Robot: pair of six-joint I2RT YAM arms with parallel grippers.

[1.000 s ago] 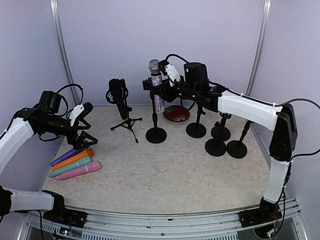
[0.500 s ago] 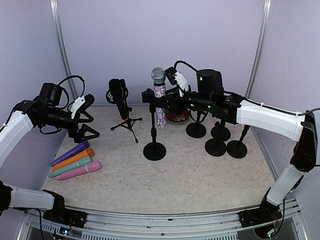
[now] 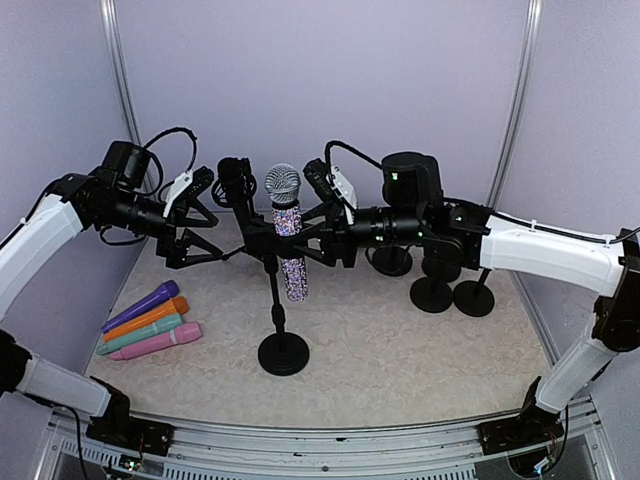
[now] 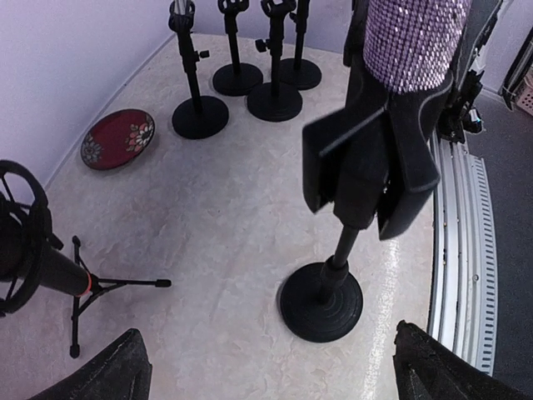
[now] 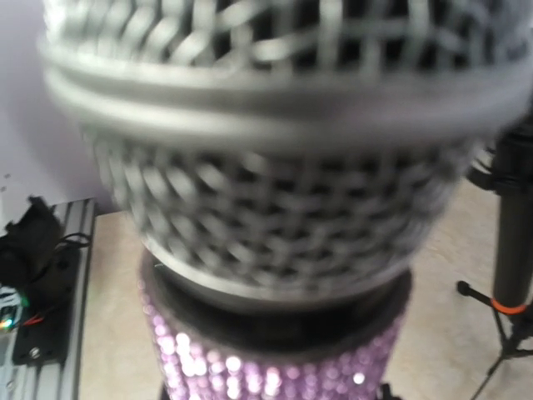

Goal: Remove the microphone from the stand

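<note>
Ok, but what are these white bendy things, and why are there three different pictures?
They are robot arms bolted to a table. One picture comes from a camera high above; the other two come from little cameras on each arm's wrist, so everything looks very close. The right arm's fingers seem closed around a sparkly purple microphone that sits in a black stand. The left arm's fingers are wide open beside it, holding nothing. Also on the table: four coloured microphones lying down, more stands, a black microphone on a tripod and a red plate.
</note>
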